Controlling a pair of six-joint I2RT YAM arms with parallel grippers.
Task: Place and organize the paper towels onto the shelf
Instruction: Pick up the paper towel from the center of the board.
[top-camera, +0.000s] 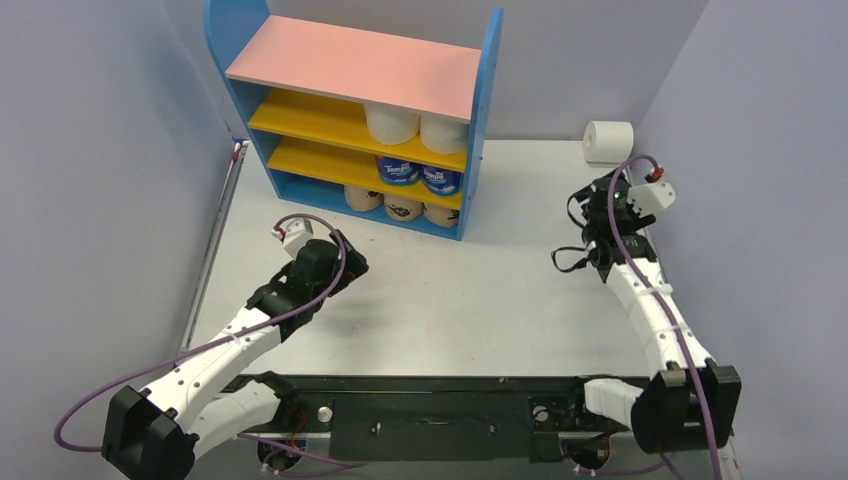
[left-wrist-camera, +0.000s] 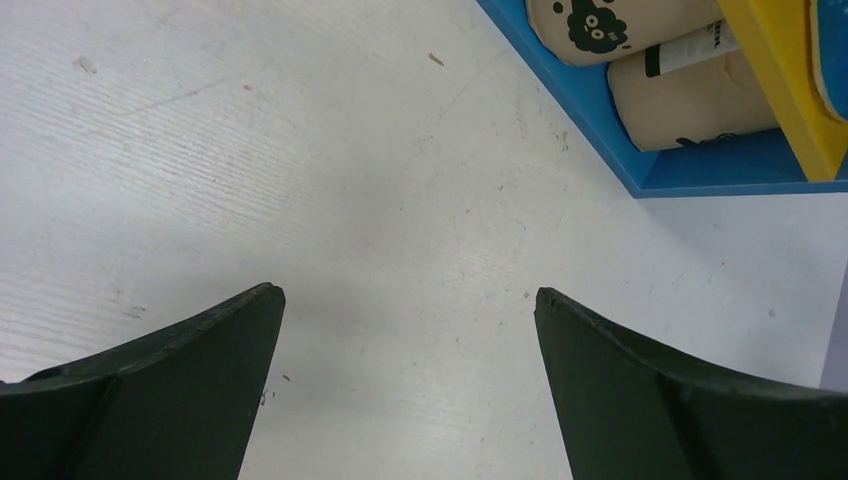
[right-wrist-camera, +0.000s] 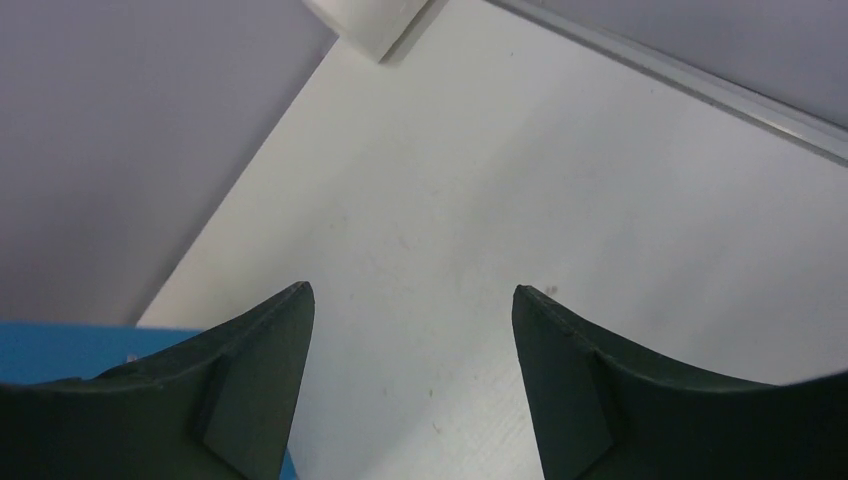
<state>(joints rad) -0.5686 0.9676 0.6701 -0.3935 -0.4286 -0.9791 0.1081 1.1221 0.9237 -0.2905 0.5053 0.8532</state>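
Note:
The shelf (top-camera: 476, 120) stands at the back of the table. Its upper yellow board holds two white paper towels (top-camera: 392, 122), the lower one two blue-wrapped rolls (top-camera: 399, 171), and the blue base three tan printed rolls (top-camera: 403, 208). One white roll (top-camera: 608, 141) lies alone on the table at the far right corner; its edge shows in the right wrist view (right-wrist-camera: 365, 20). My right gripper (top-camera: 600, 192) (right-wrist-camera: 412, 290) is open and empty, a little short of that roll. My left gripper (top-camera: 350, 266) (left-wrist-camera: 405, 295) is open and empty over bare table, in front of the tan rolls (left-wrist-camera: 690, 95).
Grey walls close in the table at the left, back and right. The lone roll lies close to the corner of the back and right walls. A blue shelf panel (right-wrist-camera: 60, 345) shows at the lower left of the right wrist view.

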